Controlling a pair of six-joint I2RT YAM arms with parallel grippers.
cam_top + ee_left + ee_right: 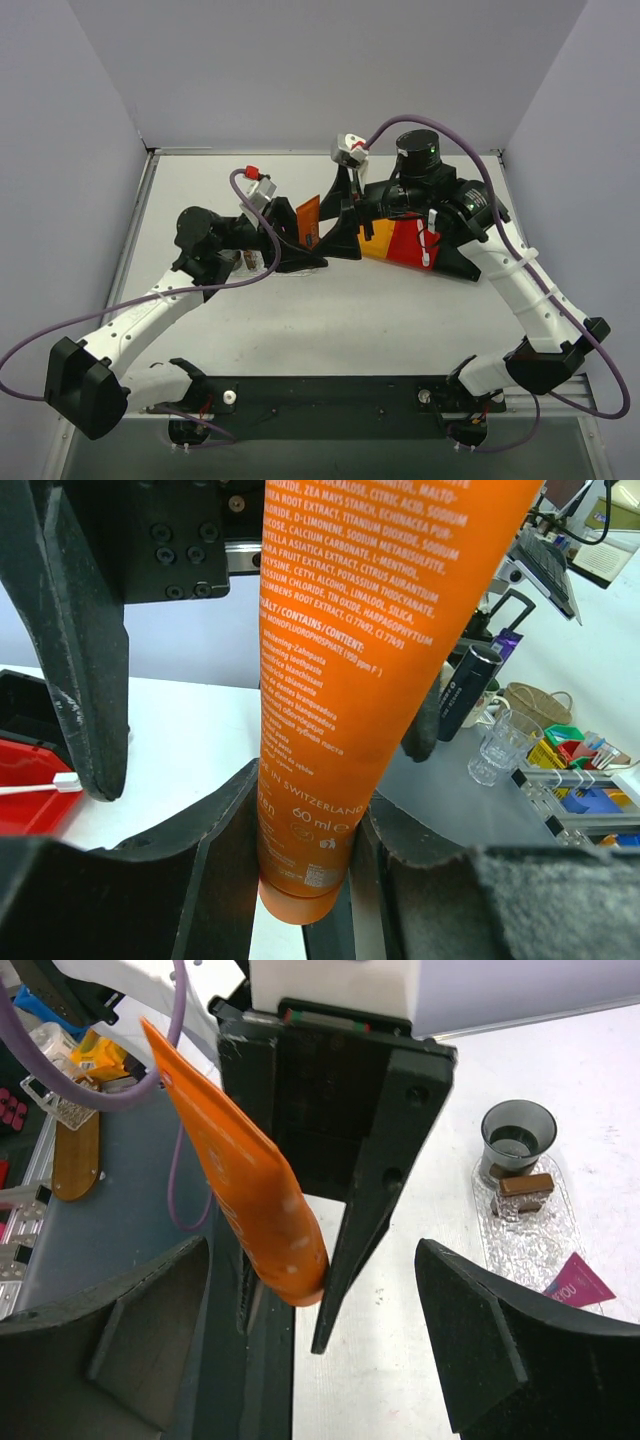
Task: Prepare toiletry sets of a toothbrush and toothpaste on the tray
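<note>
Toothpaste (350,680), orange, pinched near cap end by left gripper (308,810); right gripper (312,1260) spread wide, straddling toothpaste

The orange tube (340,680) pinched in my left fingers (225,840) carries white print. Near the cap end I read "IN SWITZERLAND" and "60 ml" with an e-mark beside it. Higher up stands the heading "CONTAINS / CONTENT". Over it is an ingredient list in capitals: "ZEA MAYS STARCH, CITRIC ACID", "TITANIUM DIOXIDE", "LIMONENE", "CITRUS AURANTIUM", "SODIUM CHLORIDE", "TIN OXIDE", and "CI 77492, CI 77491"; just below the heading is "ppm F" in brackets. The smaller lines below the heading are too fine to read. From my right wrist, the orange tube (578,1285) shows white letters too small to make out.
</note>
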